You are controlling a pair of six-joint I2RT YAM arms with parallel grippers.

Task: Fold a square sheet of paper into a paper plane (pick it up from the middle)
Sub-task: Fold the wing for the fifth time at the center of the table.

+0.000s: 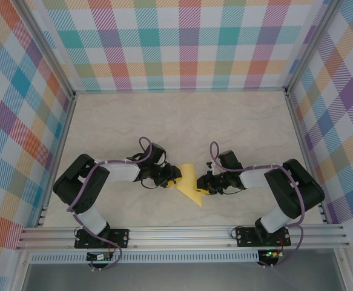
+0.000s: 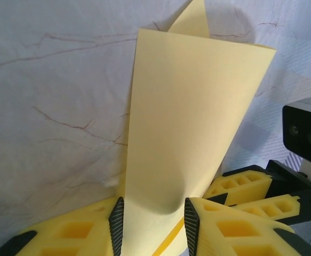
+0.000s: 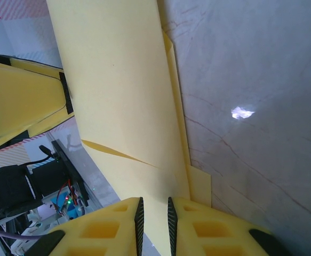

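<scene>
Square sheet of paper [image 3: 123, 106], folded, running beneath the part-open fingers of the right gripper [image 3: 153, 224]. Also lodged between the wider-set pads of the left gripper [image 2: 154, 221], touching both and dented there; truly gripped or not, cannot tell. Beyond the fingertips, stretching away over the marbled table [image 2: 48, 106], between both grippers.

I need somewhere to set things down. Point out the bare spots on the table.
Bare: the far half of the table, between the back wall and the left arm and right arm. Crowded: near centre, where the left end effector and right end effector are at the paper; little room outside either elbow.
</scene>
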